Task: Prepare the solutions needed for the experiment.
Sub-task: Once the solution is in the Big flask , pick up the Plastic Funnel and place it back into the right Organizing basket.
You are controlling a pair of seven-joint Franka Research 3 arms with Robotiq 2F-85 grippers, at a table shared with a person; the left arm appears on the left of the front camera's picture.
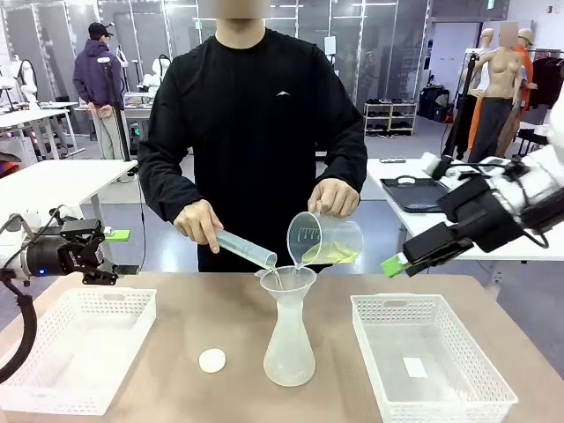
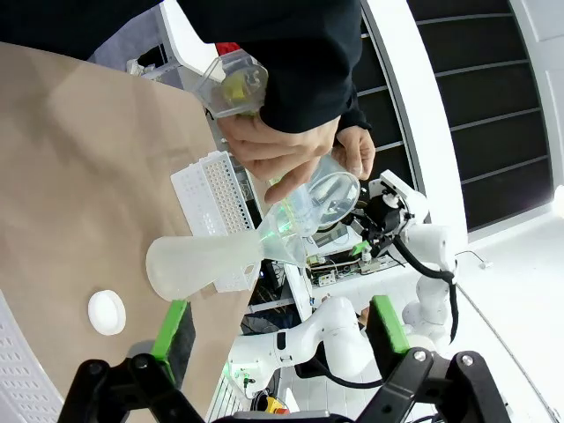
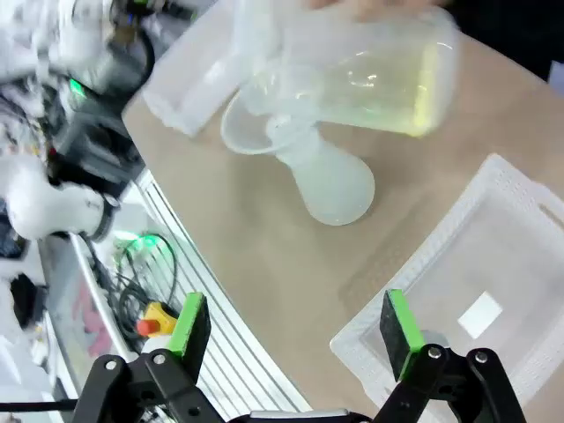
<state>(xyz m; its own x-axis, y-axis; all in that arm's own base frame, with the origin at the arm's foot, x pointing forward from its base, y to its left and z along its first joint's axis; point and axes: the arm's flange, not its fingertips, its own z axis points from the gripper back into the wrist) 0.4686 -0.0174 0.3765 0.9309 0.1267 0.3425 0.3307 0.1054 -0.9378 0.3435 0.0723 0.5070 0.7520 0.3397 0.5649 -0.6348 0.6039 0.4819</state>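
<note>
Front view: pale yellow-green solutions (image 1: 333,256) lay in a clear plastic beaker (image 1: 319,231), tipped over the frosted white conical flask (image 1: 289,348). A small white round cap (image 1: 212,359) sat near-left of the flask.

Left wrist view: the left gripper (image 2: 279,326) gaped wide, empty.

Right wrist view: the right gripper (image 3: 295,326) gaped wide, empty, beside a white plastic basket (image 3: 414,256).

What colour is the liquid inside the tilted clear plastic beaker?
The translucent liquid is pale yellow-green; the right wrist view shows it best.

The solutions (image 1: 331,256) are a shallow, pale yellow-green, translucent pool lying in the lower side of a clear measuring beaker (image 1: 322,231). The beaker is tipped left, spout over the funnel (image 1: 287,280) on the frosted flask (image 1: 289,344) at mid-worktop (image 1: 220,308).
</note>
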